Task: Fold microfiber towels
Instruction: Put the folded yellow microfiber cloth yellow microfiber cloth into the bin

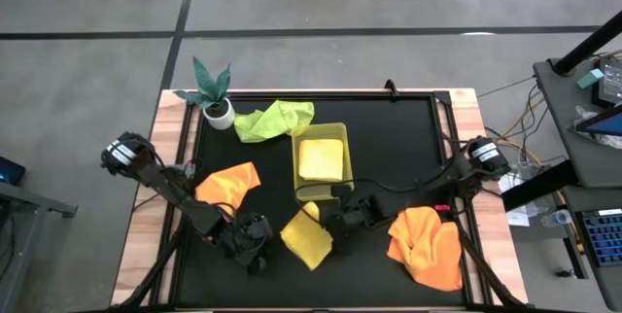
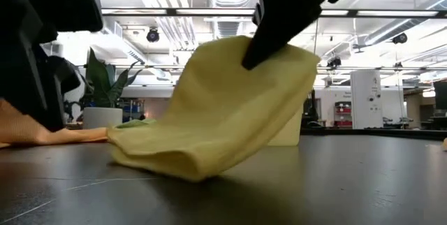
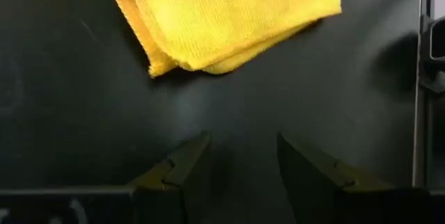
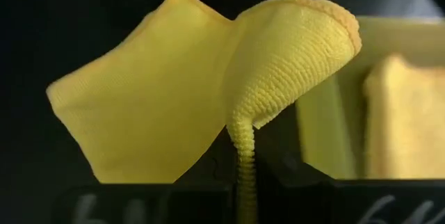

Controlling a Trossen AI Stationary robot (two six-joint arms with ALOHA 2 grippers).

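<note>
A pale yellow towel [image 1: 306,238] lies near the table's front middle, one end raised; its low folded end [image 2: 164,161] rests on the black mat. My right gripper [image 1: 337,221] is shut on its raised end, next to the yellow-green tray [image 1: 335,133]. My left gripper [image 1: 255,247] is open and empty just left of this towel, low over the mat, fingers [image 3: 182,163] pointing at it. A second pale yellow towel [image 1: 322,159] lies folded in the tray. A green towel [image 1: 275,119] and two orange towels [image 1: 229,184] [image 1: 428,245] lie crumpled on the mat. My right gripper pinches the pale yellow towel's raised edge [image 4: 242,146] between its two fingers, at the end nearest the tray. The cloth curls over just ahead of the fingers; one layer or several, I cannot tell. The fingers slant down from the right. The towel slopes down, slack, to its far end on the mat.
A small potted plant [image 1: 216,99] stands at the far left corner. The tray's near wall [image 1: 321,192] is right behind my right gripper. Bare mat [image 1: 408,148] lies at the far right and along the front left.
</note>
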